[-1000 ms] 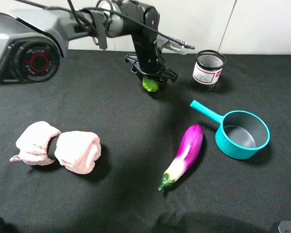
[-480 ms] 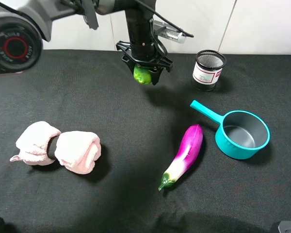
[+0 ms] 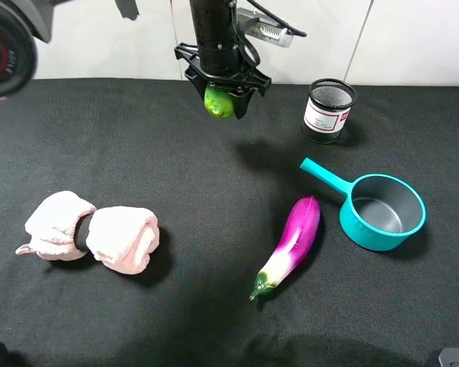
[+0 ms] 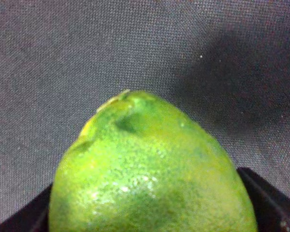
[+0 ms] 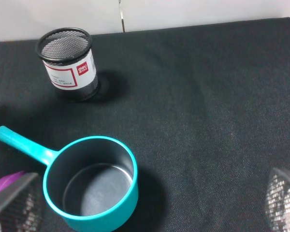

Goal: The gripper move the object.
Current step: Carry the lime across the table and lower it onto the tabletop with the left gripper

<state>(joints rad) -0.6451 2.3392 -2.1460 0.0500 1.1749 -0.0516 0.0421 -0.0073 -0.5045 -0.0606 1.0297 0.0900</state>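
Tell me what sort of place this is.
Probably a robot lab bench: a black-cloth table, mismatched props like the eggplant and teal pot, and the left gripper holding a lime.

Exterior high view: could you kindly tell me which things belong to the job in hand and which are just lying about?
In the job: left gripper, shut on the lime, which is held in the air.
Lying about: teal pot, purple eggplant, mesh cup, pink towel roll.

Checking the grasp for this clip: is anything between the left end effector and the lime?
Nothing visible. The left end effector is shut directly on the lime, holding it above the black cloth.
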